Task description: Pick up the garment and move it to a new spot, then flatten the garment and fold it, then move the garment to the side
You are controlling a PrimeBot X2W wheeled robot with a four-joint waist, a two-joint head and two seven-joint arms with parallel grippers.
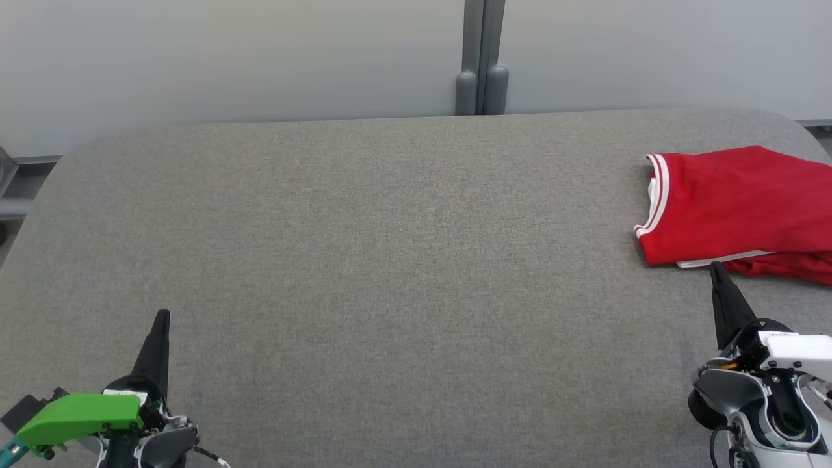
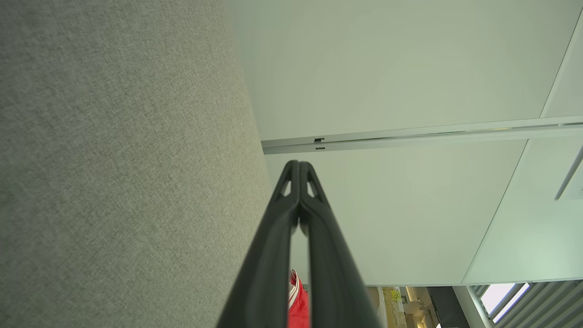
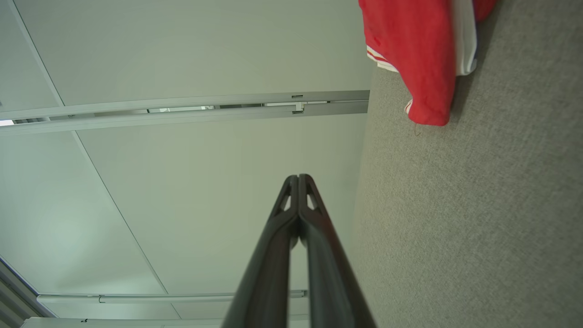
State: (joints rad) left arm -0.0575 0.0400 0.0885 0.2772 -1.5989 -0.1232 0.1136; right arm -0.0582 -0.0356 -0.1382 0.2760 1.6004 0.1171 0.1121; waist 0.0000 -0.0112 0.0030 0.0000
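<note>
Head view: finds the garment [image 1: 734, 201], red with white trim, lying on the grey counter [image 1: 390, 273] at three o'clock, hard by the right edge and running out of frame there. Looks folded into a compact stack with the trimmed opening turned toward nine o'clock, though cannot vouch for the cut-off half. Places the left pincer [image 1: 162, 317] at seven o'clock, clenched tip to tip on nothing and well apart from the cloth. Places the right pincer [image 1: 715, 266] at four o'clock, likewise clenched and empty, its tip just beside the near hem.

Left wrist view: confirms the left pincer [image 2: 299, 165] pressed shut with nothing gripped. Catches a sliver of the garment [image 2: 298, 306] at six o'clock, far off behind the fingers. Shows counter [image 2: 114, 182] fabric at nine o'clock and pale wall panels [image 2: 387, 68] from twelve to three.

Right wrist view: confirms the right pincer [image 3: 298, 178] shut and bare. Sets the garment [image 3: 419, 54] at one o'clock, a folded red corner resting on the counter [image 3: 478, 228], near the tips but apart from them.

Reads as the last step, the shift to the side, and to all appearances finished: folded, parked at the edge, let go. Calls for little next beyond keeping both pincers clear of the stack. Should the hem want tidying, calls for releasing the right pincer first, then easing in low toward twelve o'clock without dragging the top layer.
</note>
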